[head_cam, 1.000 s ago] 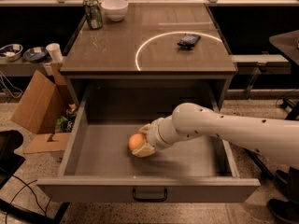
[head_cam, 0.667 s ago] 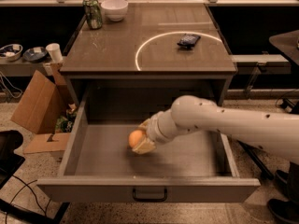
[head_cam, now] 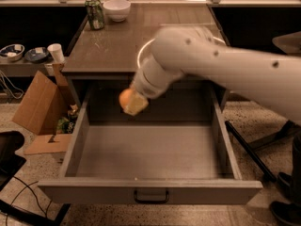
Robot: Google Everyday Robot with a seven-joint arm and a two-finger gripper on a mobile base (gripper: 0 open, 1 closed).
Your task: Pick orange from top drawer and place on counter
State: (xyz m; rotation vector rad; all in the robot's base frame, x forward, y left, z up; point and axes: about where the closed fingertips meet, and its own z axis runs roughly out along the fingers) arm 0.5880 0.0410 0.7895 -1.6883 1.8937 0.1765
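Observation:
The top drawer (head_cam: 150,192) stands pulled wide open, its grey floor bare. My gripper (head_cam: 133,102) is shut on the orange (head_cam: 125,98) and holds it in the air above the back of the drawer, just below the counter's front edge. My white arm reaches in from the right and covers part of the counter (head_cam: 113,46) and most of its white circle arc (head_cam: 142,52).
A green can (head_cam: 95,13) and a white bowl (head_cam: 116,9) stand at the counter's far left. An open cardboard box (head_cam: 40,108) sits on the floor left of the cabinet. A white cup (head_cam: 56,52) and small bowls rest on a low shelf at left.
The gripper has lifted the orange off the drawer floor and carried it up and back toward the counter's front edge. The arm has swung up over the counter.

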